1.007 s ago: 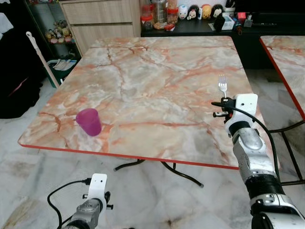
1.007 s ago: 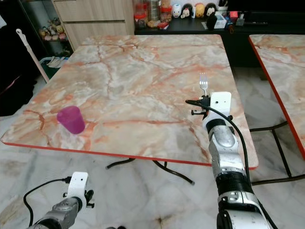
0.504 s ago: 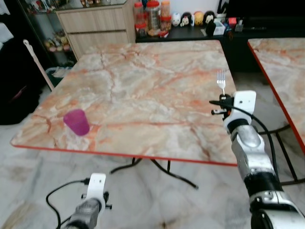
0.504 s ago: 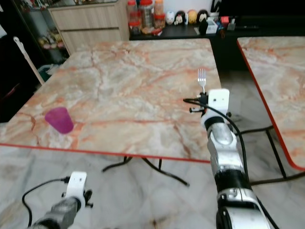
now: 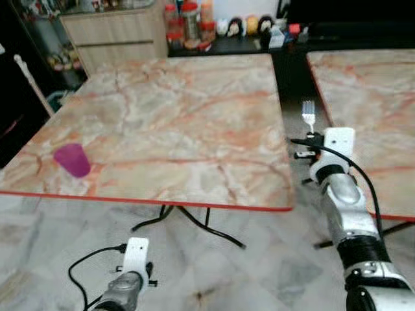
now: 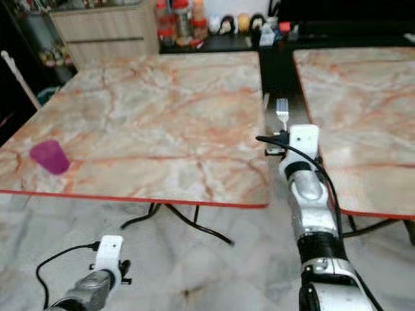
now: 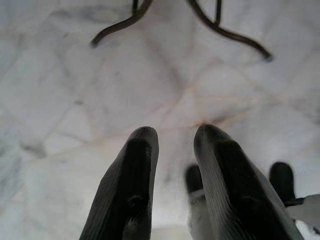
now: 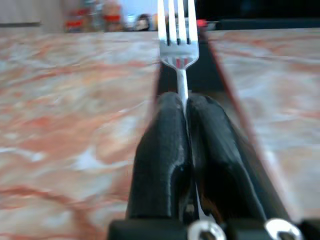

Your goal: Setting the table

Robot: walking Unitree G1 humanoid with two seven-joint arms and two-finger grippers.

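Observation:
A silver fork [image 5: 308, 111] lies level, prongs forward, in my right gripper [image 8: 182, 107], which is shut on its handle. The gripper is raised over the dark gap between two marble tables, just past the right edge of the nearer table [image 5: 168, 116]. A purple cup [image 5: 72, 159] stands upright near that table's front left corner. My left gripper [image 7: 172, 145] hangs low over the floor, below the table's front edge, with a small gap between its fingers and nothing in it.
A second marble table [image 5: 369, 84] with a red rim stands to the right. Black table legs [image 5: 188, 223] curve over the marble floor under the near table. Behind are a wooden cabinet [image 5: 113, 39] and a dark shelf with jars and figurines [image 5: 214, 26].
The whole view has shifted: the table and cup now sit further left, so the camera has turned right. The fork, still held, now is over the gap between tables instead of over the tabletop.

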